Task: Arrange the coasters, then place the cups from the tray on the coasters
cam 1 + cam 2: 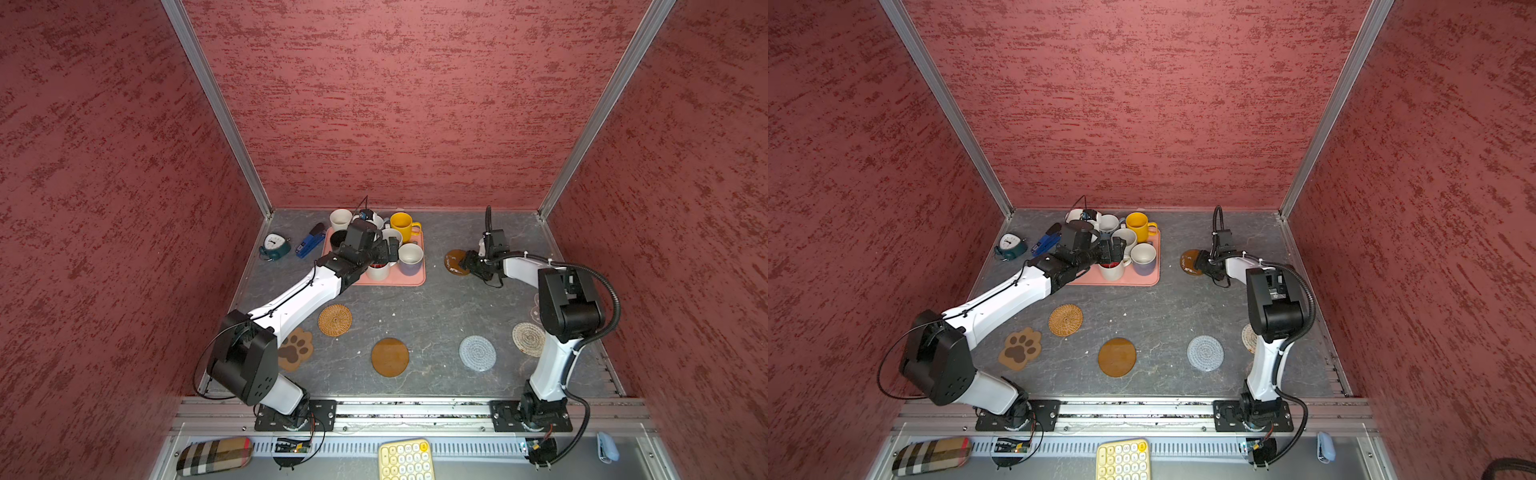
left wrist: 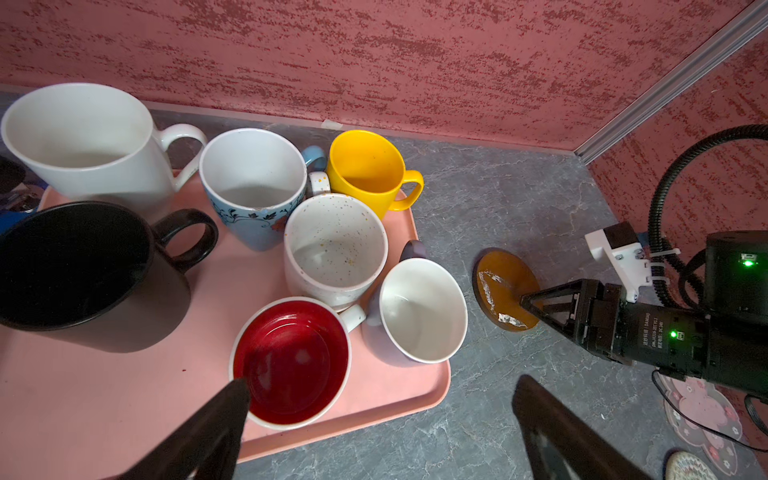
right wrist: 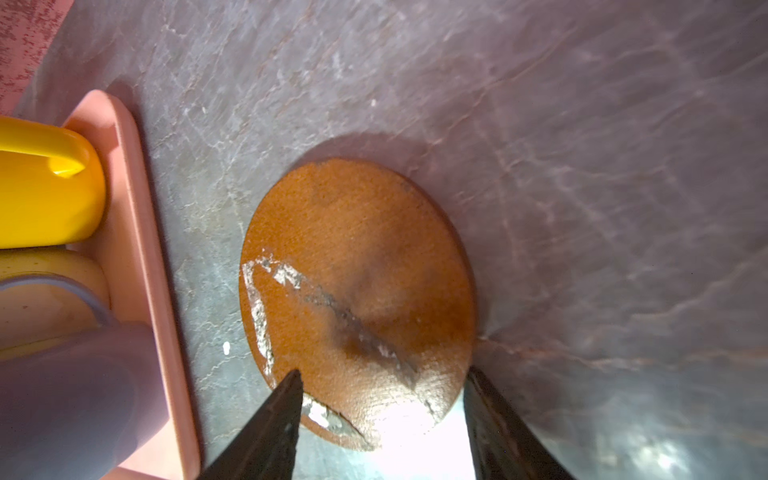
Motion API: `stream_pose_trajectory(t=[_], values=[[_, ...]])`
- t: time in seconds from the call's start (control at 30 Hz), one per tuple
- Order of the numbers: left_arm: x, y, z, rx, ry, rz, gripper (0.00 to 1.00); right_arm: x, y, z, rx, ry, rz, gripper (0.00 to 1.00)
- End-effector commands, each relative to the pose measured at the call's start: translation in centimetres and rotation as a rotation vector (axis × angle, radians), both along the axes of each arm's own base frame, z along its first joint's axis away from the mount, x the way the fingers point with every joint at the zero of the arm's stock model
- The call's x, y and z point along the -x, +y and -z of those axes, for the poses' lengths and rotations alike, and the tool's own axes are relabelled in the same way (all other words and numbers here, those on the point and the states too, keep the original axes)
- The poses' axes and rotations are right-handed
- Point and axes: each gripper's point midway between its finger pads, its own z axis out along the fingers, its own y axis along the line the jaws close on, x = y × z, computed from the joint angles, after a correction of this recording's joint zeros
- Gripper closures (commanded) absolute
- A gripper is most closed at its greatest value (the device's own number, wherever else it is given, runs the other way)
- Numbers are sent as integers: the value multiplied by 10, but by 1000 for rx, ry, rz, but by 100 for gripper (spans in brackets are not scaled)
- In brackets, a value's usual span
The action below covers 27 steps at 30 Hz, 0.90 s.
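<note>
Several cups crowd the pink tray (image 1: pixel 409 280): white (image 2: pixel 83 137), black (image 2: pixel 83 274), light blue (image 2: pixel 253 183), yellow (image 2: pixel 365 170), speckled (image 2: pixel 334 249), lavender (image 2: pixel 422 307) and red-inside (image 2: pixel 291 361). My left gripper (image 2: pixel 382 386) hangs open above the tray's front, one finger over the red-inside cup's rim. My right gripper (image 3: pixel 383 374) is open, its fingers either side of the near edge of an amber disc coaster (image 3: pixel 357 266) lying right of the tray. Rattan (image 1: pixel 335 319), paw-print (image 1: pixel 296 348), amber (image 1: pixel 390 357), grey (image 1: pixel 477 353) and beige (image 1: pixel 528 338) coasters lie in front.
A pink flower coaster (image 2: pixel 702 411) lies partly under the right arm. A green clock (image 1: pixel 274 245) and a blue stapler (image 1: pixel 311 241) sit left of the tray. Red walls close in on three sides. A yellow keypad (image 1: pixel 405 459) and a plaid case (image 1: pixel 214 455) lie beyond the front rail.
</note>
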Motion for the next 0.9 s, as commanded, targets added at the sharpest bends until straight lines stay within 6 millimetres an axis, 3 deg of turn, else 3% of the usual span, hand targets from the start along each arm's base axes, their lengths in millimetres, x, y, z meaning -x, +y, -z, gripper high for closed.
stream_pose_trajectory(t=[0.0,0.17,0.33,0.63,0.87], values=[[1,2,-14,7,-29,-10,1,3,17,18,-54,62,6,38],[-1,1,-17,5,-27,-8,0,-11,35,13,-74,45,4,37],[-2,2,-16,-1,-25,-7,0,-16,54,12,-73,41,-23,30],[4,5,-17,4,-23,-11,0,3,62,20,-32,54,-27,27],[13,11,-19,24,-26,-23,0,15,81,17,-1,48,-72,23]])
